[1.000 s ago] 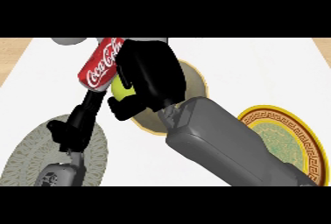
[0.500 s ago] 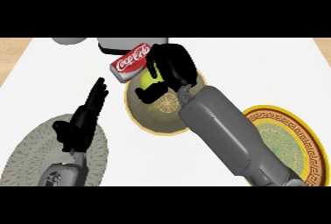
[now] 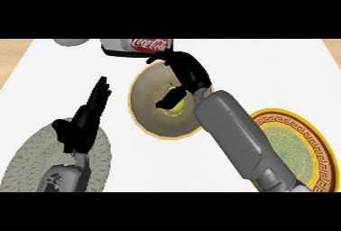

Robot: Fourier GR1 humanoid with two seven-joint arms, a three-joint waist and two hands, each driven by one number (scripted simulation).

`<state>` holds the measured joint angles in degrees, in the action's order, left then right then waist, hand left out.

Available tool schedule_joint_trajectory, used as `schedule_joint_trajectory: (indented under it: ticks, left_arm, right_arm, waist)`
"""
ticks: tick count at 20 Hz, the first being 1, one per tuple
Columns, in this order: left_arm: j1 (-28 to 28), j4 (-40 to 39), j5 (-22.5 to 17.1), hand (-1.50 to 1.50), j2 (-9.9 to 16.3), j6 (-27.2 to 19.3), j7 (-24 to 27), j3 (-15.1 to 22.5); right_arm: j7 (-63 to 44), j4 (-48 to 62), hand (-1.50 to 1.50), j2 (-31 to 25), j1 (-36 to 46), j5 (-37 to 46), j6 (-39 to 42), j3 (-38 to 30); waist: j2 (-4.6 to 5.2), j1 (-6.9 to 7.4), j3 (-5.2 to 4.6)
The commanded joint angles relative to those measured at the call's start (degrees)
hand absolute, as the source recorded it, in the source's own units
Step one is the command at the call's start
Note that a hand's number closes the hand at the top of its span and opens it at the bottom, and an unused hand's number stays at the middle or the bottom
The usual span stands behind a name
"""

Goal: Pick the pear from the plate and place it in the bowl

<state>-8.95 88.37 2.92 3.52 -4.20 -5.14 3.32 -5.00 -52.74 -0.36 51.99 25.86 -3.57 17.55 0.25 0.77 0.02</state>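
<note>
1. The right hand [image 3: 185, 74] hangs over the bowl [image 3: 148, 118] at frame centre, thumb and fingers spread open, the pear [image 3: 177, 105] let go and lying in the bowl.
2. The plate [image 3: 318, 153] at lower right sits bare of fruit, half hidden by the forearm.
3. The left hand [image 3: 83, 121] rests at lower left, fingers straight, over a grey mat [image 3: 26, 153].
4. A cola can [image 3: 136, 46] lies near the bowl's upper rim; the knuckles are close to it.
5. Best move, by the look of it: lift straight up, clear of the can.
</note>
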Motion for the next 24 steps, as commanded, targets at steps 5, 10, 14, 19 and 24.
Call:
schedule_joint_trajectory:
  ticks: [5,10,14,19,24]
  left_arm:
    - [0.7,-0.5,1.4,0.00,-2.1,-1.8,0.1,1.1]
    - [-0.3,1.0,-0.5,0.00,0.5,0.5,-1.5,-1.2]
    - [0.1,-0.6,-0.1,0.00,1.1,1.3,0.1,-1.4]
    - [-0.1,-1.1,0.0,0.00,-0.1,0.9,0.4,-0.9]
    - [3.0,4.3,0.2,0.00,0.0,1.0,-1.5,-0.3]
  right_arm:
    - [5.2,-7.2,-1.50,0.3,-2.6,-6.2,-3.8,-5.7]
    - [1.1,-9.9,-1.50,-1.9,-0.9,-11.8,0.9,-12.7]
    - [-0.6,-14.7,-1.50,-4.2,-5.0,-17.3,6.0,-16.0]
    - [4.2,-15.9,-1.50,-9.1,-10.9,-23.9,14.7,-20.0]
    - [-0.1,-25.6,-1.50,-8.7,-17.0,-27.5,18.5,-19.5]
  waist:
    - [-0.36,-0.79,-0.01]
    - [-0.35,-0.70,-0.01]
    - [-0.33,-1.00,-0.01]
    - [-0.25,-0.82,0.00]
    - [-0.38,-0.78,-0.01]
